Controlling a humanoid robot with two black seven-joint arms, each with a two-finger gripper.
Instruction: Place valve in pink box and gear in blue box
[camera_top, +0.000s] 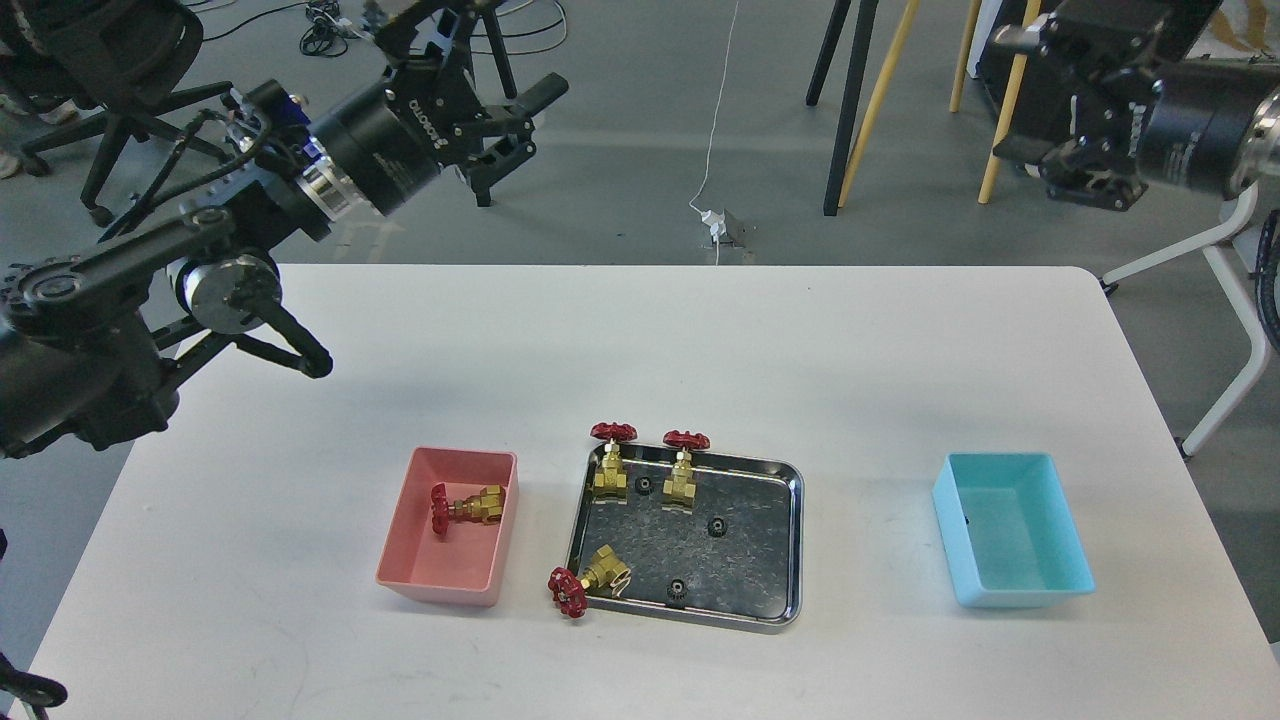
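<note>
1. Since only the head view is given, everything here comes from it: both arms are raised well above the white table (700, 330), probably to keep the work area in sight.
2. The left gripper (520, 120) has its fingers apart and holds nothing.
3. The right gripper (1075, 170) is dark and bunched; I cannot tell whether its fingers are apart or together.
4. The pink box (420, 570) holds one valve (465, 508) lying on its side.
5. The steel tray (790, 540), between the boxes, holds two valves lying down, a third tipped over its near-left rim, and three small black gears, one being the gear (715, 526) at mid-tray.
6. The blue box (1010, 530), well to the right, looks empty apart from a dark speck I cannot identify, so the gear step seems not yet done.
</note>
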